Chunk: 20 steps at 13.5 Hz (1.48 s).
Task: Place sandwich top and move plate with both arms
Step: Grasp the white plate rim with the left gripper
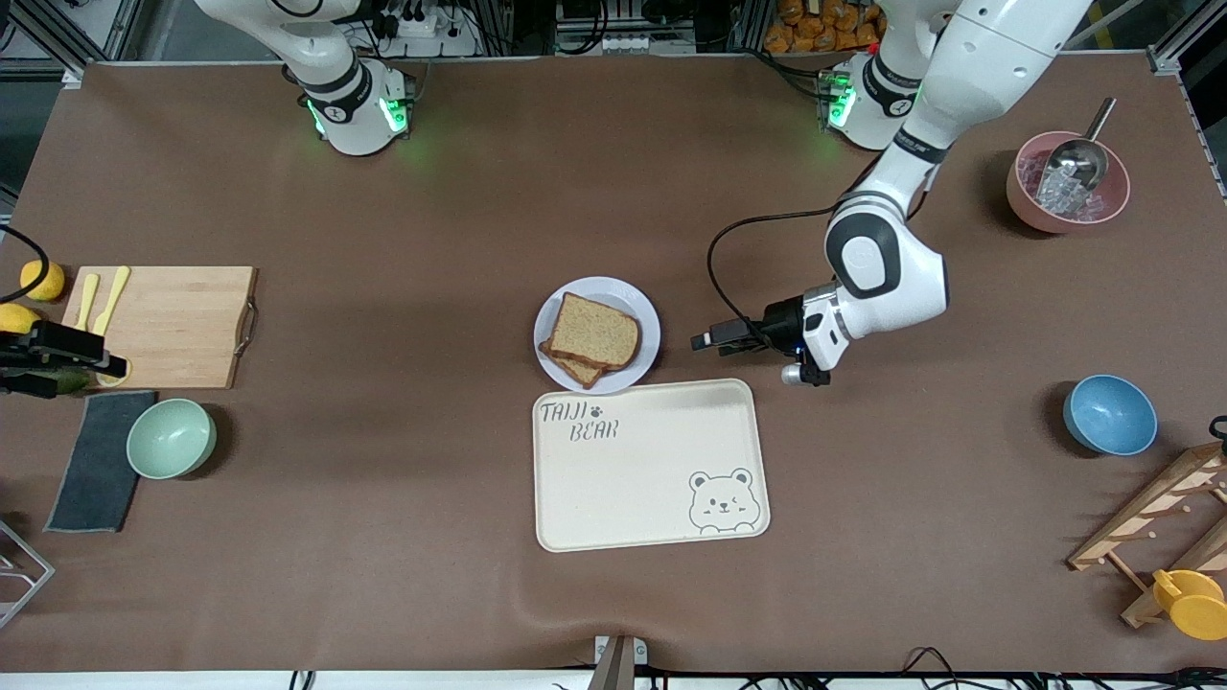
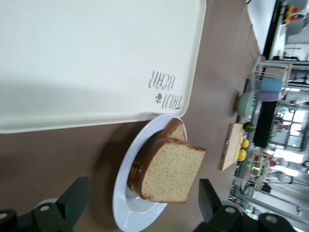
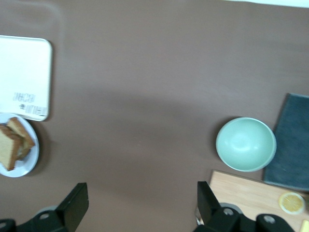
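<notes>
The sandwich top (image 1: 595,332) sits a bit skewed on a lower slice on the plate (image 1: 640,309), mid-frame in the front view, with the plate's rim touching the upper edge of the bear tray (image 1: 648,464). The left hand (image 1: 711,340) hovers low just beside the plate, fingers wide open and empty. The right hand (image 1: 101,369) is way over at the frame's left edge by the cutting board (image 1: 177,324) (also open, nothing in it).
</notes>
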Each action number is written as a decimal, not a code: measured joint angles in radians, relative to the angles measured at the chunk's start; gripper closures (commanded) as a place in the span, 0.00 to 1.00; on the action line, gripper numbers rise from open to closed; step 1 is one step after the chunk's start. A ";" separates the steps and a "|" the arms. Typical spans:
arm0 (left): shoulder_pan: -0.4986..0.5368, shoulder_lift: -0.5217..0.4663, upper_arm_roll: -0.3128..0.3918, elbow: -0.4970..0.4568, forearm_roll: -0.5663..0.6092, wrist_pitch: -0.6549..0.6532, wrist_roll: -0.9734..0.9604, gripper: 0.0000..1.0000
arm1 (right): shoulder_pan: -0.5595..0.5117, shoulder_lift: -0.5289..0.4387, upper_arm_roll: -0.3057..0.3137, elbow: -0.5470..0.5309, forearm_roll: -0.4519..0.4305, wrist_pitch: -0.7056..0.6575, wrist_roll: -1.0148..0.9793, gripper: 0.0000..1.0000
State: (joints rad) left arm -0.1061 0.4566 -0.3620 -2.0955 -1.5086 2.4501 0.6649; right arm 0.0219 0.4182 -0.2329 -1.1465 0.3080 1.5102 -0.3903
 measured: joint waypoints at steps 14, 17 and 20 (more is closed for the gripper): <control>-0.057 0.150 -0.011 -0.031 -0.164 0.000 0.349 0.19 | -0.099 -0.273 0.228 -0.098 -0.219 -0.193 0.300 0.00; -0.059 0.169 -0.018 -0.017 -0.175 -0.004 0.377 0.31 | -0.081 -0.318 0.206 -0.116 -0.243 -0.209 0.300 0.00; -0.080 0.190 -0.022 0.006 -0.180 -0.004 0.378 0.37 | -0.037 -0.330 0.180 -0.133 -0.247 -0.210 0.301 0.00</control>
State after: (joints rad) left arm -0.1866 0.6462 -0.3840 -2.0896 -1.6887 2.4460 1.0432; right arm -0.0155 0.0878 -0.0524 -1.2790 0.0612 1.3006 -0.0889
